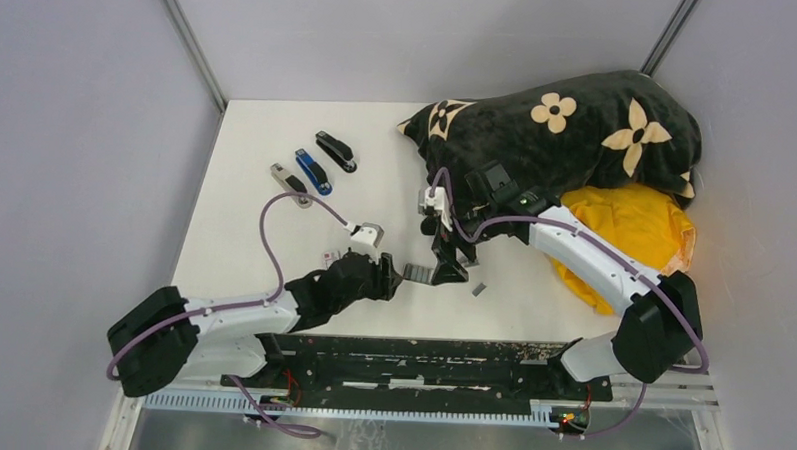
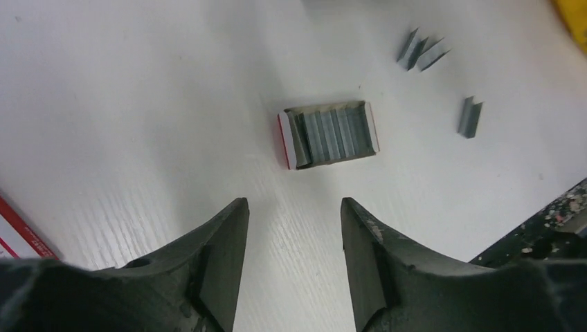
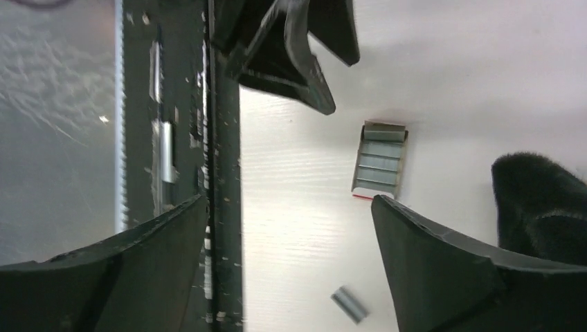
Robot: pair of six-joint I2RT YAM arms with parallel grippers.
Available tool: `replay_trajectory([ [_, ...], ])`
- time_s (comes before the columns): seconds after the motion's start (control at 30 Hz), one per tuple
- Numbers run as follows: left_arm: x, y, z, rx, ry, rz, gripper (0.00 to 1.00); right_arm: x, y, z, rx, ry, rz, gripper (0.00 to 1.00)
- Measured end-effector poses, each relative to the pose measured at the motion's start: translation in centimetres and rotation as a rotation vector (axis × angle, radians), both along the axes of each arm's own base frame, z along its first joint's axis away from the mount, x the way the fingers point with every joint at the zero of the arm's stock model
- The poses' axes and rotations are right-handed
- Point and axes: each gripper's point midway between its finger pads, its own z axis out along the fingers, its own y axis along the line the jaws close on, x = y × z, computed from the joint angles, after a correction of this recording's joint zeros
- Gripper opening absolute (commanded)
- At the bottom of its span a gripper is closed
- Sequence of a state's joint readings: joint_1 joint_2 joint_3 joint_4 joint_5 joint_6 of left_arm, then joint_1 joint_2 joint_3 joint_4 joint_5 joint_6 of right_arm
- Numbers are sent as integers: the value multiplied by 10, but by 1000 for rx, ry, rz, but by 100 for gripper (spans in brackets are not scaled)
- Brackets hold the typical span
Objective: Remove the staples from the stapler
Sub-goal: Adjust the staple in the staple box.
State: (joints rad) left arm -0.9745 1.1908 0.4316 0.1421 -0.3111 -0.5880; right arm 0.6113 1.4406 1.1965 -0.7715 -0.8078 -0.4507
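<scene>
On the white surface [image 1: 245, 152], the black stapler [image 1: 451, 267] lay well away from the right tool [image 3: 289, 207], whose jaws stood wide apart with nothing between them, so the left arm looked the nearer one to it. The left tool [image 2: 292, 207] was open and empty too, pointing straight at a small open box [image 2: 329, 133] of grey strips. The loose staples [image 2: 470, 115] lay past that box, to its right.
</scene>
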Motion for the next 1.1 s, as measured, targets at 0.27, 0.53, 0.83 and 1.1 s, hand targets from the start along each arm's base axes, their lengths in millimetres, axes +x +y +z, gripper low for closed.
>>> replay_trajectory([
  [0.27, 24, 27, 30, -191, -175, 53, 67, 2, 10, -41, 30, -122, 277, 100],
  [0.53, 14, 44, 23, -256, -247, 55, 43, 15, 36, -79, -32, -192, 295, 93],
  [0.83, 9, 37, 17, -298, -205, 38, 39, 26, 36, -118, -145, -136, 221, 93],
  [1.1, -1, 32, -14, -291, -82, 36, 37, 31, 38, -134, -176, -100, 197, 94],
])
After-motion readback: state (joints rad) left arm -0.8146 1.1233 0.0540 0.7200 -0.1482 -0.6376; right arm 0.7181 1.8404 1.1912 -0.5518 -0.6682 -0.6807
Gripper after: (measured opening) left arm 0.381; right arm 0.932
